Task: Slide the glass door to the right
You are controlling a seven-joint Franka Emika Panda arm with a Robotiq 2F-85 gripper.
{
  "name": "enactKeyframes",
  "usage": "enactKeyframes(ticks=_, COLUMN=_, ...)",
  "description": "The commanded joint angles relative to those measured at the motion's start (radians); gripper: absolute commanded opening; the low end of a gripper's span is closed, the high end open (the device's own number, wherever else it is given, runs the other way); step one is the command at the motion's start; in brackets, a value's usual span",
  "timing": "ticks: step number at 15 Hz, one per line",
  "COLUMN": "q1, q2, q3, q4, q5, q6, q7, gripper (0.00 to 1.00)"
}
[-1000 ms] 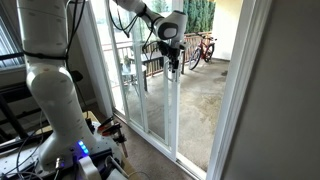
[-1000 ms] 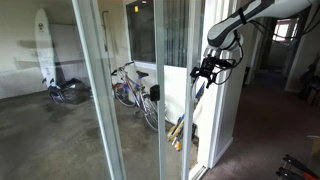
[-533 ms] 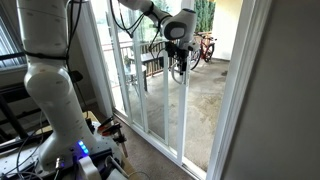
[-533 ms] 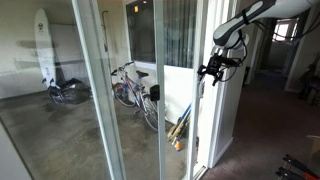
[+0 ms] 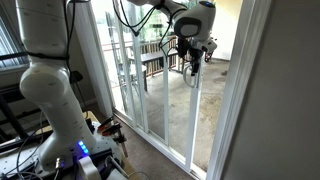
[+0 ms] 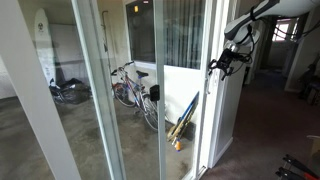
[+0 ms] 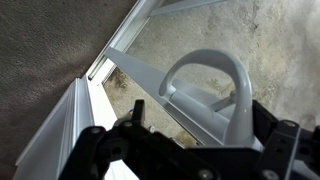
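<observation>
The glass door (image 5: 170,100) is a tall clear pane in a slim white frame, and it shows in both exterior views (image 6: 160,90). Its leading edge (image 5: 196,115) stands a short way from the white wall jamb (image 5: 265,100). My gripper (image 5: 193,52) is at that edge at about chest height, also seen from inside (image 6: 226,62). In the wrist view a white loop handle (image 7: 205,72) sits on the door frame (image 7: 140,75). My gripper (image 7: 200,125) is open with its dark fingers wide apart. The handle's right leg lies against the right finger.
My white arm base (image 5: 50,100) and loose cables (image 5: 100,135) stand on a table top by the fixed panes. Outside are a wooden deck railing (image 5: 150,60), a bicycle (image 6: 130,85), a surfboard (image 6: 42,50) and long-handled tools (image 6: 183,120).
My gripper has moved to the right with the door's handle edge. The door has slid right and the open gap to the jamb has narrowed.
</observation>
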Motion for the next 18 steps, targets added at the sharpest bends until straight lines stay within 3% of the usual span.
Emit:
enactKeyframes(ticks=1, q1=-0.071, q2=-0.030, q3=-0.050, q4=-0.012, q5=-0.008, q6=-0.067, q7=-0.072, gripper=1.00)
enactKeyframes(ticks=8, q1=-0.043, q2=-0.047, q3=-0.047, q4=-0.063, q5=-0.096, q6=-0.123, q7=-0.126, gripper=1.00)
enactKeyframes(ticks=18, q1=0.136, q2=-0.070, q3=0.028, q4=-0.223, q5=-0.346, q6=-0.033, q7=-0.065, gripper=1.00)
